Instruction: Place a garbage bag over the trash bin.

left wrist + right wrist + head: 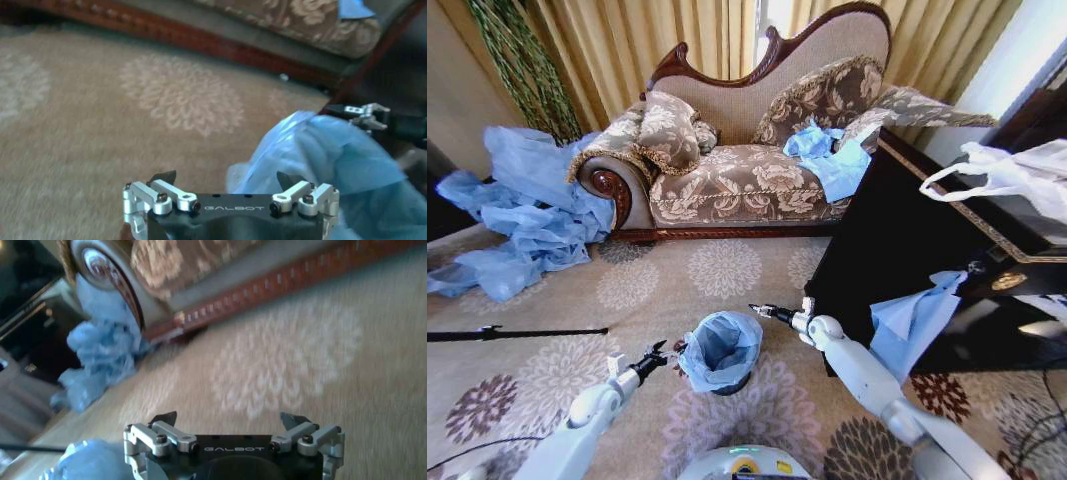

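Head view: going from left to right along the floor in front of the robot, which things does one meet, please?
Black rod lying on the carpet → left hand, open beside the bag → garbage bag draped over the trash bin → right hand, open → dark cabinet.

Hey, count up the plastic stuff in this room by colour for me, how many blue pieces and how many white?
Blue: 4, the garbage bag on the trash bin, the heap of sheeting, a sheet on the sofa, a sheet hanging off the dark cabinet.
White: 1, the handled bag.
Total: 5.
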